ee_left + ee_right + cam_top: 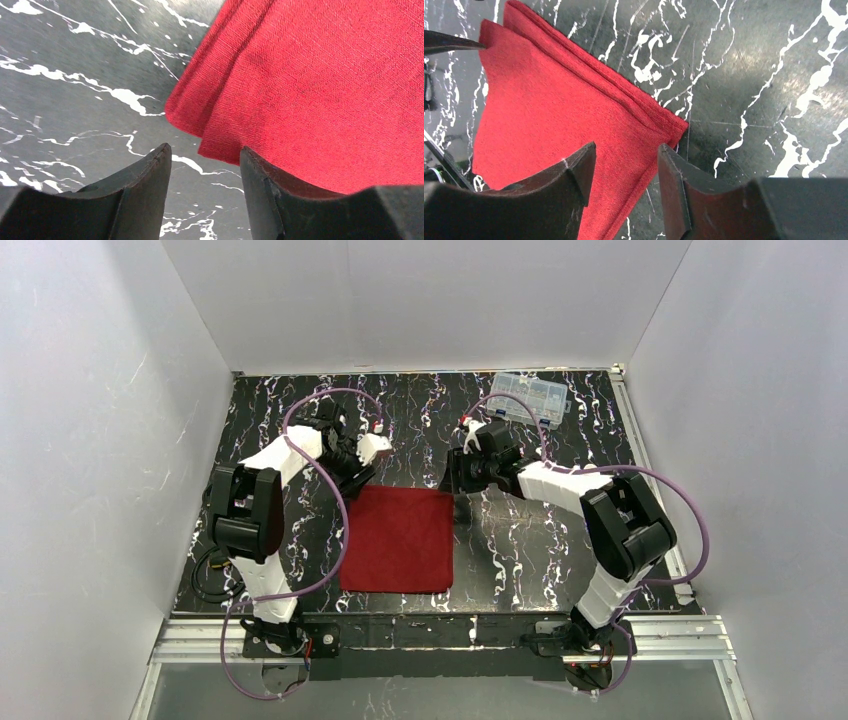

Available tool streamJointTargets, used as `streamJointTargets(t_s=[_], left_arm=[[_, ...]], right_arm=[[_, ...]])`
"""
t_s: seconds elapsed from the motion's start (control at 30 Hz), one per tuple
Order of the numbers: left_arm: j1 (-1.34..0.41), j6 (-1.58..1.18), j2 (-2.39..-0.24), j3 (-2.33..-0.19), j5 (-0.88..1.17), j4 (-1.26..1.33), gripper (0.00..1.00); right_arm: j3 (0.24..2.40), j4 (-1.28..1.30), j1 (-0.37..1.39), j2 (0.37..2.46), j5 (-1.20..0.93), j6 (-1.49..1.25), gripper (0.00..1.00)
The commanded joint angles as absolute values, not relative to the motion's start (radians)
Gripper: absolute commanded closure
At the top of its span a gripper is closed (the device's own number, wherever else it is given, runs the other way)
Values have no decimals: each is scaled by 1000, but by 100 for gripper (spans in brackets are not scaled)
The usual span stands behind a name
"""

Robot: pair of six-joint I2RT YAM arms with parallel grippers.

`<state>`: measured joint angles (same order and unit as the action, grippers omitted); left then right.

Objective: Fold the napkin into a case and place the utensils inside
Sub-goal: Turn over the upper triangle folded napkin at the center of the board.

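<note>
Deep red napkin (398, 538) lies folded, seemingly two-layered.

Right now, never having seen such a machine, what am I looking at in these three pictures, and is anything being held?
You see two robot arms, a left arm and a right arm, bolted at the near edge of a black marbled table. The wide picture comes from a fixed camera above and behind them. The other two come from a small camera on each wrist, looking past that arm's own black fingers. A red napkin, folded into layers, lies flat between the arms. A clear plastic box sits at the far edge. The left hand and the right hand are each at a far corner of the napkin, fingers apart. Neither holds anything.
</note>
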<state>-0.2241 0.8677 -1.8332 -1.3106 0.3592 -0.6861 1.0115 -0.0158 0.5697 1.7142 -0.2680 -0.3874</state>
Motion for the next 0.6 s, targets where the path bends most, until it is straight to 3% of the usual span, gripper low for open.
streamJointTargets(t_s=[0.0,0.17,0.37,0.57], left_arm=[[-217,808,-1790,-1270,375,-669,50],[-212,766,-1801,-1275,389,-662,59],[-210,698,-1813,-1277,373,-624,84],[-210,695,-1805,-1268,378,-608,90]], right_arm=[[978,-95,573,1733,-276,-413,44],[965,-86,575,1733,-261,-407,43],[948,-124,582,1749,-266,-426,46],[954,-133,582,1775,-271,-430,49]])
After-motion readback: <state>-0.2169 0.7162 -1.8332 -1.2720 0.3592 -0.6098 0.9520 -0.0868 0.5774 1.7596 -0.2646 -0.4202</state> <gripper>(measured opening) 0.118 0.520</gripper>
